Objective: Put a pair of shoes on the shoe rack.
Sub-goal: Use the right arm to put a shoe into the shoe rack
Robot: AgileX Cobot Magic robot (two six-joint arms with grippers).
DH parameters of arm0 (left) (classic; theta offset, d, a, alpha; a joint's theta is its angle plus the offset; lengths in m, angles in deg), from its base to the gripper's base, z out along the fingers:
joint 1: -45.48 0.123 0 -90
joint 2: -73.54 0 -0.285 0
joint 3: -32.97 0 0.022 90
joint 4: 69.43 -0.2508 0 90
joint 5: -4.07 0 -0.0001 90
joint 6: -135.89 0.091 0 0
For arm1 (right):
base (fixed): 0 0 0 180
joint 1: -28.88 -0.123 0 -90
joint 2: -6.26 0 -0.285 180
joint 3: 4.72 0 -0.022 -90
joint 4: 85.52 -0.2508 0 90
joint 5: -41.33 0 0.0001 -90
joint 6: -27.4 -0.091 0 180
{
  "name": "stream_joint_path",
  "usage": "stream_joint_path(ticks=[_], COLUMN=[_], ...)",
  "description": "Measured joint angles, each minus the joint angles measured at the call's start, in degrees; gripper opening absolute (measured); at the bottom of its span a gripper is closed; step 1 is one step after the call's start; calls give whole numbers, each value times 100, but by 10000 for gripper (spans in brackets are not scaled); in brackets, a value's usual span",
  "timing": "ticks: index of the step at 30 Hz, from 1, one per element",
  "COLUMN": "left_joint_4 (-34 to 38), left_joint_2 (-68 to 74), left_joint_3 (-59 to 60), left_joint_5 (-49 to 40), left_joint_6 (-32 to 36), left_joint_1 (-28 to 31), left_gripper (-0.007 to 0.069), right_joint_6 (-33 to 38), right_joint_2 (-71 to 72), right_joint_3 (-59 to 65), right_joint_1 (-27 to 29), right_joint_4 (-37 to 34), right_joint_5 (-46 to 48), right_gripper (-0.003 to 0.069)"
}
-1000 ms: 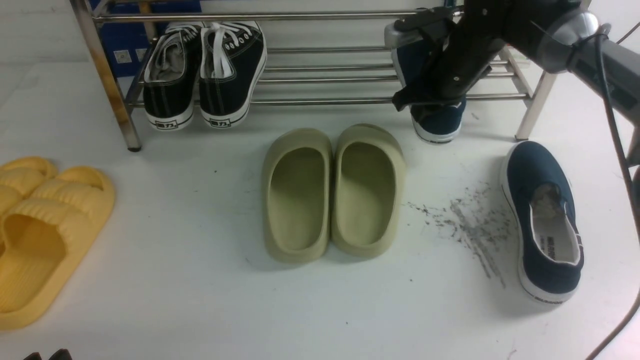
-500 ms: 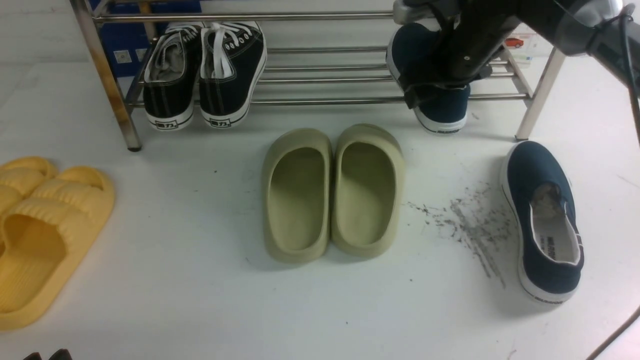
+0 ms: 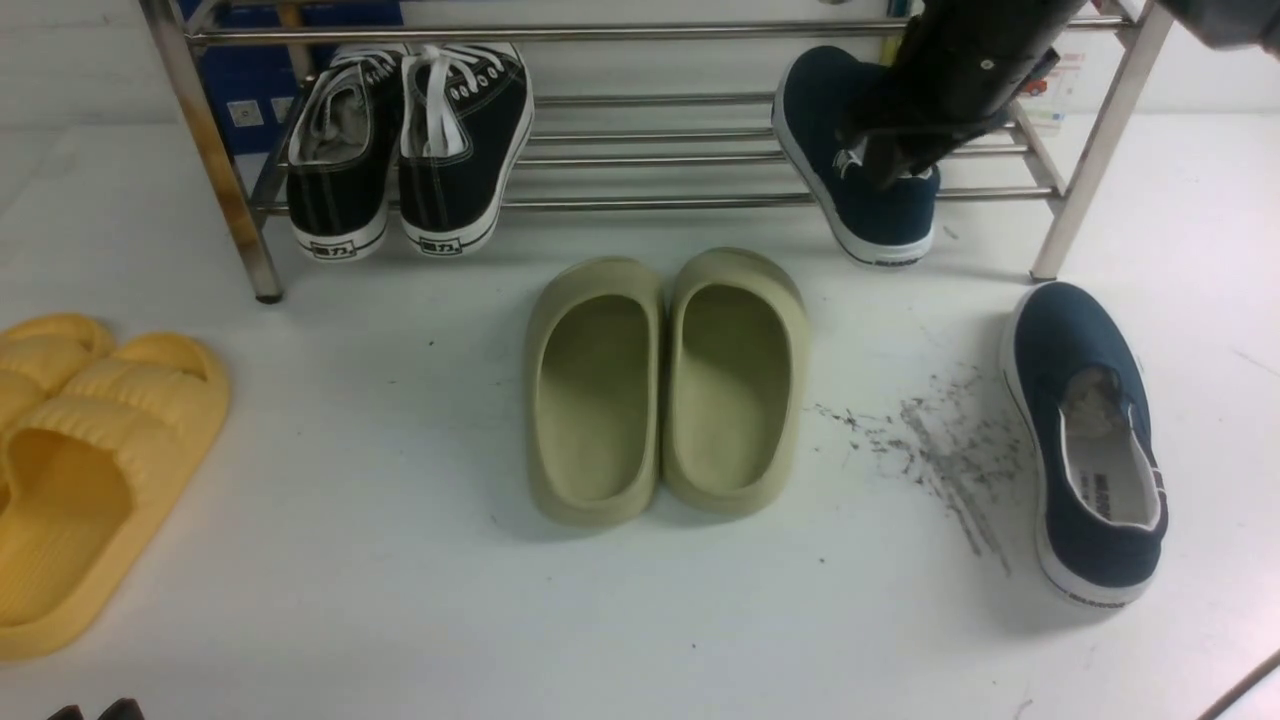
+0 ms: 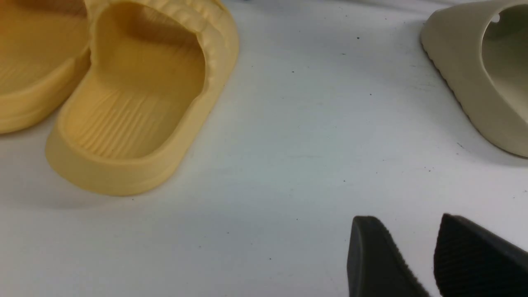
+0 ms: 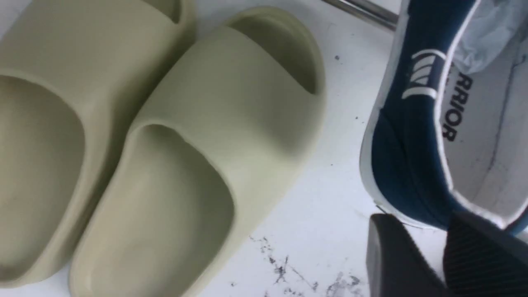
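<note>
One navy slip-on shoe (image 3: 850,140) leans on the lower bars of the silver shoe rack (image 3: 650,201) at its right end, heel sticking out over the front bar. My right gripper (image 3: 888,165) hangs just over its heel opening. In the right wrist view the gripper (image 5: 420,231) is slightly open at the heel of this shoe (image 5: 412,144), and nothing sits between the tips. The other navy shoe (image 3: 1090,450) lies on the table at the right. My left gripper (image 4: 402,231) is open and empty low over the table at the near left.
Black lace-up sneakers (image 3: 410,140) sit on the rack's left end. Olive-green slides (image 3: 665,385) lie mid-table in front of the rack. Yellow slides (image 3: 80,460) lie at the left edge. Dark scuff marks (image 3: 940,440) lie beside the loose navy shoe. The rack's right leg (image 3: 1085,180) stands near my right arm.
My right arm has lifted up and back from the navy shoe, which settled a little further onto the rack's lower bars. The left arm has not moved.
</note>
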Motion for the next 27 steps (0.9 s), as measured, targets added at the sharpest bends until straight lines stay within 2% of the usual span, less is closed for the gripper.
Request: stream_joint_path(ticks=[6, 9, 14, 15, 22, 27], left_joint_4=[0, 0, 0, 0, 0, 0], left_joint_2=[0, 0, 0, 0, 0, 0], left_joint_3=[0, 0, 0, 0, 0, 0], left_joint_5=[0, 0, 0, 0, 0, 0], left_joint_6=[0, 0, 0, 0, 0, 0], left_joint_1=[0, 0, 0, 0, 0, 0], left_gripper=[239, 239, 239, 239, 239, 239], right_joint_6=[0, -28, -119, -135, -367, -669], right_joint_2=[424, 809, 1031, 977, 560, 518], right_joint_3=[788, 1477, 2470, 2729, 2904, 2841], right_joint_1=[0, 0, 0, 0, 0, 0], right_joint_4=[-156, -58, 77, 104, 116, 130], right_joint_5=[-2, -8, -506, -876, -2250, -2775], right_gripper=[50, 15, 8, 8, 8, 10])
